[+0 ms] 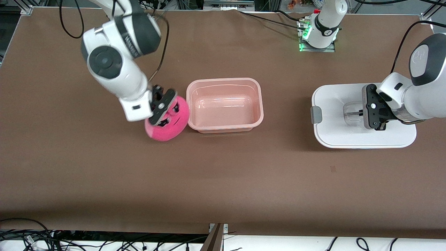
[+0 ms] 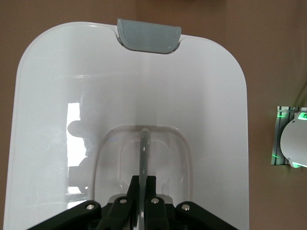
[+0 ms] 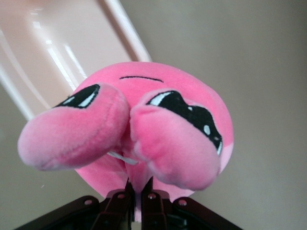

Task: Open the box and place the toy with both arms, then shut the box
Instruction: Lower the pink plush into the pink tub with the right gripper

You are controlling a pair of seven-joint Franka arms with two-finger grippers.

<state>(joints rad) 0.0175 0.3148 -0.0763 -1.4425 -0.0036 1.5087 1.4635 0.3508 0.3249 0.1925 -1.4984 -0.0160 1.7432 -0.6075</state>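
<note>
The box's translucent pinkish tub stands open and empty at mid-table; its rim also shows in the right wrist view. The pink plush toy is right beside the tub's wall at the right arm's end. My right gripper is shut on the toy's plush between its bulging eyes. The white lid with a grey clip is toward the left arm's end. My left gripper is shut on the thin bar of the lid's recessed handle.
The left arm's base with green lights stands farther from the front camera than the lid and shows beside it in the left wrist view. Black cables trail by the right arm. Bare brown table lies nearer the front camera.
</note>
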